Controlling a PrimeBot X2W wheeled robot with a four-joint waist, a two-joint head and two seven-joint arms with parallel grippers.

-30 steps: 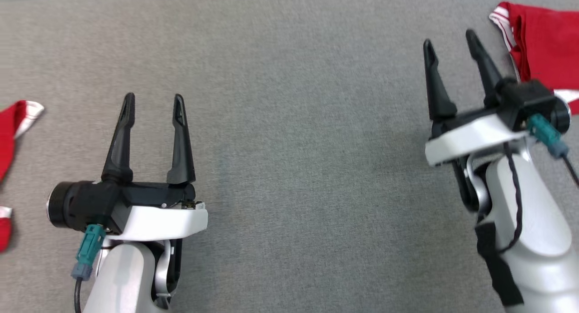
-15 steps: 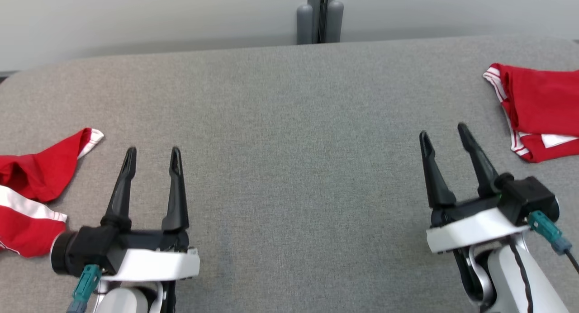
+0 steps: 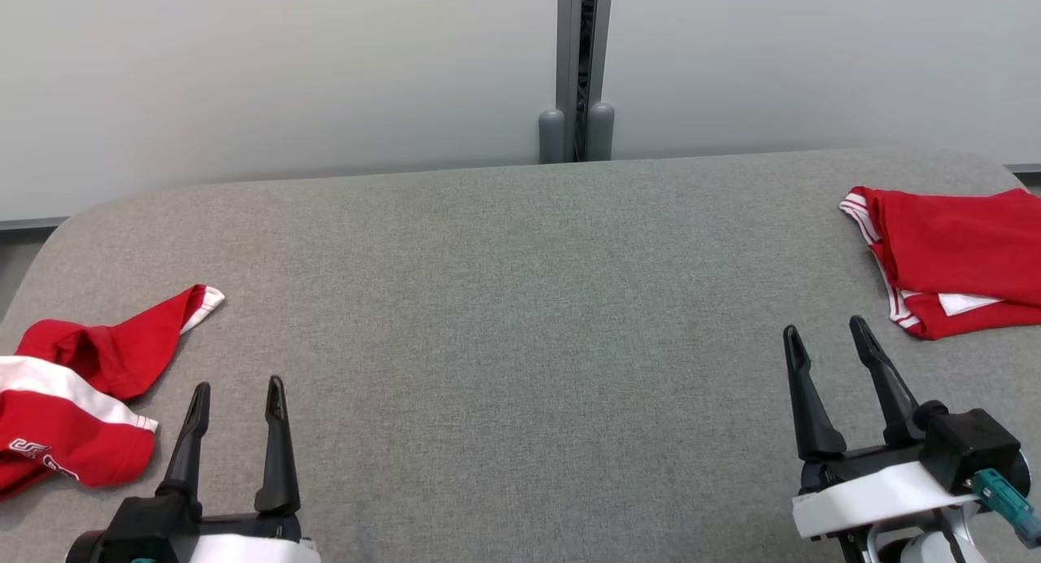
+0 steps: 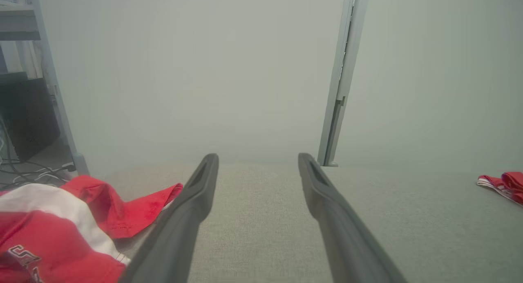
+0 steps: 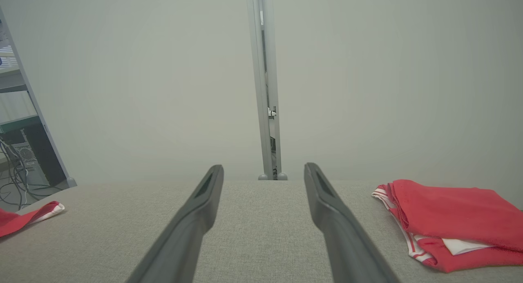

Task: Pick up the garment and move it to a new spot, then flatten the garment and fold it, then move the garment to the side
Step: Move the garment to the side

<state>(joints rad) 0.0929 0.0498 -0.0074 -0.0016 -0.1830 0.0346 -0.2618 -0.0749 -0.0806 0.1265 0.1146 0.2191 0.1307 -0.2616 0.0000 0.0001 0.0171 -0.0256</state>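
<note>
Right hand [image 5: 263, 169] spread wide over the grey surface [image 5: 261, 242].
Folded red garment [image 5: 453, 209] lies at its right; a red cloth corner [image 5: 24, 217] at far left.

A grey cloth-covered desk [image 3: 520, 319] with rounded far corners spreads across the head view. Behind its far edge stands a pale, plain wall [image 3: 244, 75] made of two panels. A narrow grey post [image 3: 577, 50] rises at the seam between them, with two rounded grey caps [image 3: 551, 136] at its foot, just beyond the desk's edge. In the left wrist view, past the wall's left end, a shelf [image 4: 16, 29] sits above a dark box [image 4: 24, 115], with loose cables [image 4: 28, 170] on the floor.
</note>
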